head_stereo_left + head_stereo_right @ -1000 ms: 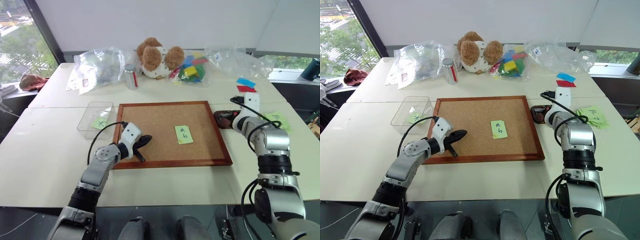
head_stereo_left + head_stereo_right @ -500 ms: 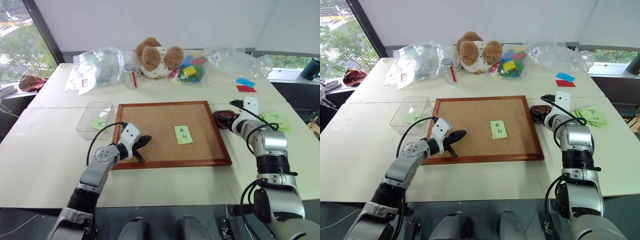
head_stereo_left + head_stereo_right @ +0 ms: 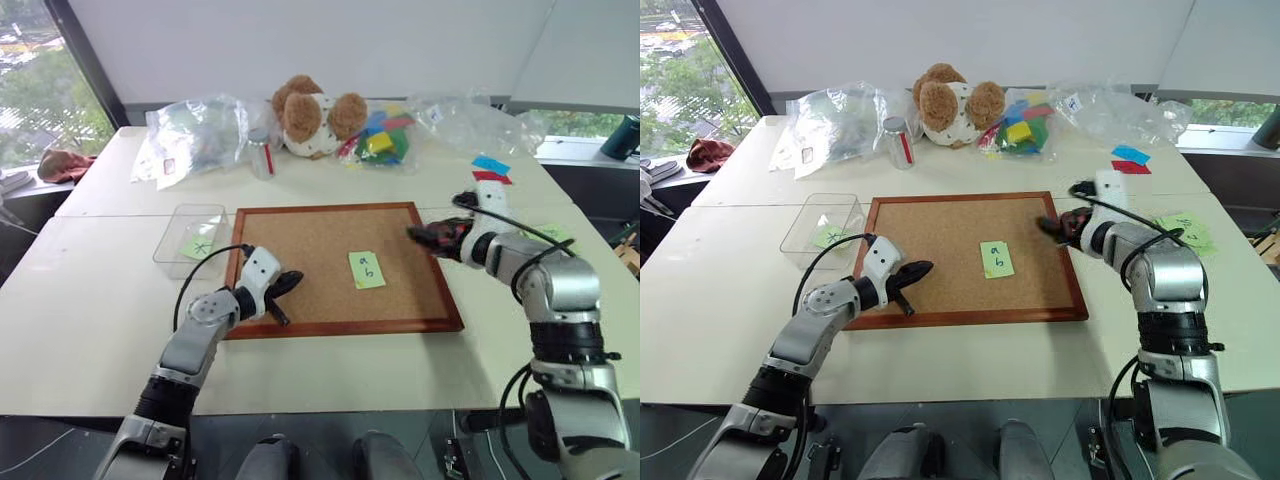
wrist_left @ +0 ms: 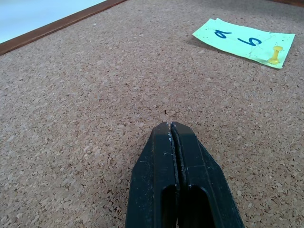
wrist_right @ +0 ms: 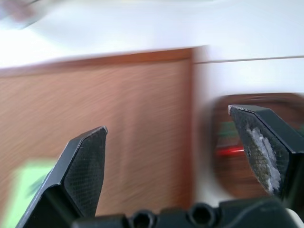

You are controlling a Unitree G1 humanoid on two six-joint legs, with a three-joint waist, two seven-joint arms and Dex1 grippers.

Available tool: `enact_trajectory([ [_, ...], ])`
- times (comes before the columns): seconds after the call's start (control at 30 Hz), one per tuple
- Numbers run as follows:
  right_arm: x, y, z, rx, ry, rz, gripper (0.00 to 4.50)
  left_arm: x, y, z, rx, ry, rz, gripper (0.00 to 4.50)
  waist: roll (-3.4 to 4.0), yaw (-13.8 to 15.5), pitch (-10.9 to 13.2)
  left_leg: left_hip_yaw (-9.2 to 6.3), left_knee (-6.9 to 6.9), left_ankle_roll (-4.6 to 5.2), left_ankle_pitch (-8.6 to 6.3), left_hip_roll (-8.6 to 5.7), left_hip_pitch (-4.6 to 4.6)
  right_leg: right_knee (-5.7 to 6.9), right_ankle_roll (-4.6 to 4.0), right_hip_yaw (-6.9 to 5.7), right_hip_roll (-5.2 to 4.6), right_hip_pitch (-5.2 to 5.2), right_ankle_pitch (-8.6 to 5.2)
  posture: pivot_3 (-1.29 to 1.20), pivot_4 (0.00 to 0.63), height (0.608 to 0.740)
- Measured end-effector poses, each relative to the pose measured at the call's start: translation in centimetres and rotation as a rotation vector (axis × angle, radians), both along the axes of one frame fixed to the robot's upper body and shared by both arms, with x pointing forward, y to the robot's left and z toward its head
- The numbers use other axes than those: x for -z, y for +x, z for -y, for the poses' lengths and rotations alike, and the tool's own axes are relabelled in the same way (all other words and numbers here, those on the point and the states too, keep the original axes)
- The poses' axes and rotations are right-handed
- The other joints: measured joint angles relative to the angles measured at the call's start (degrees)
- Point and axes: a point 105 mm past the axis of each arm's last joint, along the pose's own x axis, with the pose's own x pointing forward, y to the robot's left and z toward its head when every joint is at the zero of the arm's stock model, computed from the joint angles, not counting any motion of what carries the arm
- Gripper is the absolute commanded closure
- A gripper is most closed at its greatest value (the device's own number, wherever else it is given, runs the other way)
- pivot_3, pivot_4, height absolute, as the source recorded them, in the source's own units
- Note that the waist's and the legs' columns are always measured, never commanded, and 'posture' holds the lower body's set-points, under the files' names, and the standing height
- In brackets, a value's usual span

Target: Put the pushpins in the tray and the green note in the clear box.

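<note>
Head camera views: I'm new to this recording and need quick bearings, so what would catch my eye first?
A framed cork board lies mid-table with the green note marked "a b", held by a yellow pushpin. The right gripper hangs open over the board's right edge, while the left gripper, shut, rests over its left part. A teddy bear sits among plastic bags at the far edge.
</note>
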Motion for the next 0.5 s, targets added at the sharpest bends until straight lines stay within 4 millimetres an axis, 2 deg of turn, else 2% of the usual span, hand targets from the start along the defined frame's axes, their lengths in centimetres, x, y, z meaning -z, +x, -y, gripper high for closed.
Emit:
enact_trajectory([
  [0.07, 0.4, -0.9, -1.6, -0.086, -0.014, -0.008, 0.05, 0.0, 0.0, 0.0, 0.0, 0.0, -0.001, 4.5, 0.0, 0.0, 0.0, 0.0, 0.0, 0.0, 0.0, 0.0, 0.03, -0.03, 0.0, 0.0, 0.0, 0.06, 0.0, 0.0, 0.15, 0.74],
  [0.1, 0.5, -1.4, -2.4, -0.123, -0.017, -0.008, 0.28, 0.0, 0.0, 0.0, -0.001, 0.0, -0.001, 4.5, 0.0, 0.0, 0.0, 0.0, 0.0, 0.01, 0.0, 0.0, 0.05, -0.04, 0.0, 0.01, -0.01, 0.07, 0.0, 0.0, 0.15, 0.74],
  [0.17, 0.7, -2.0, -3.5, -0.174, -0.02, -0.008, 0.89, 0.0, 0.0, 0.0, 0.0, 0.0, -0.002, 4.5, 0.0, 0.0, 0.0, 0.0, 0.0, 0.0, 0.0, 0.0, 0.09, -0.04, 0.0, 0.01, -0.01, 0.1, 0.0, 0.0, 0.15, 0.74],
  [0.23, 1.1, -2.6, -4.5, -0.214, -0.027, -0.009, 1.77, 0.1, 0.0, 0.0, 0.0, 0.0, -0.003, 4.5, 0.0, 0.0, 0.0, -0.01, -0.02, 0.0, 0.0, 0.0, 0.13, -0.04, 0.0, 0.01, -0.01, 0.14, 0.0, 0.0, 0.15, 0.74],
  [0.3, 1.8, -3.1, -5.4, -0.256, -0.049, -0.019, 1.77, 0.1, 0.0, 0.0, 0.0, -0.001, -0.004, 4.5, 0.0, 0.0, 0.0, -0.01, -0.02, 0.01, 0.0, 0.0, 0.17, -0.06, 0.0, 0.01, -0.01, 0.18, 0.0, 0.0, 0.15, 0.74],
  [0.5, 3.7, -3.8, -6.6, -0.314, -0.098, -0.04, 1.77, 0.2, 0.1, 0.0, -0.002, 0.001, -0.008, 4.5, -0.01, 0.0, 0.0, -0.03, -0.06, 0.03, -0.02, 0.0, 0.43, -0.18, -0.01, 0.0, -0.01, 0.47, -0.01, 0.0, 0.15, 0.74],
])
